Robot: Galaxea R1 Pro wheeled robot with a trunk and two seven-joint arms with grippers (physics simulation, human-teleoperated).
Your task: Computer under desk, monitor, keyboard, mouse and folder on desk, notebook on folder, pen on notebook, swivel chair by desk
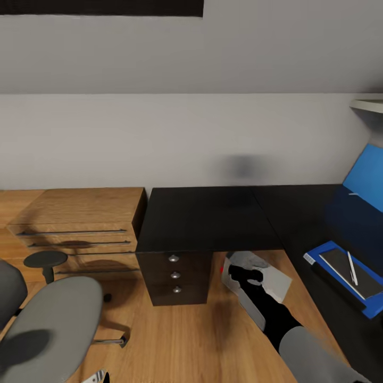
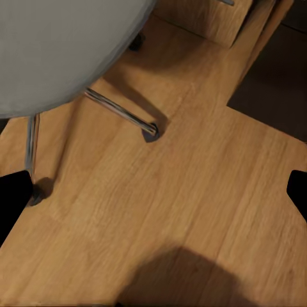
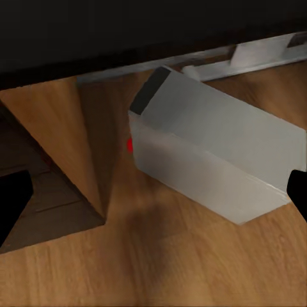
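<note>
One glossy black L-shaped tabletop (image 1: 207,218) carries one flat blue folder (image 1: 322,251), with one dark notebook (image 1: 346,266) and one thin pale pen (image 1: 351,267) stacked on it. One boxy grey computer (image 1: 271,282) sits under the tabletop, the right pincer (image 1: 246,275) above it, its spread unclear. One grey-seated swivel chair (image 1: 50,324) stands left of the tabletop. The left pincer (image 2: 153,192) is wide open, empty.

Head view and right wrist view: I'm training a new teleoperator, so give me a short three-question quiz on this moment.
1. True or false: the pen lies on the notebook.
2. The computer stands: A) on the desk, B) on the floor by the desk's edge, C) on the chair.
3. What does the notebook rest on?

Key: 1 true; 2 B; 3 the folder.
</note>
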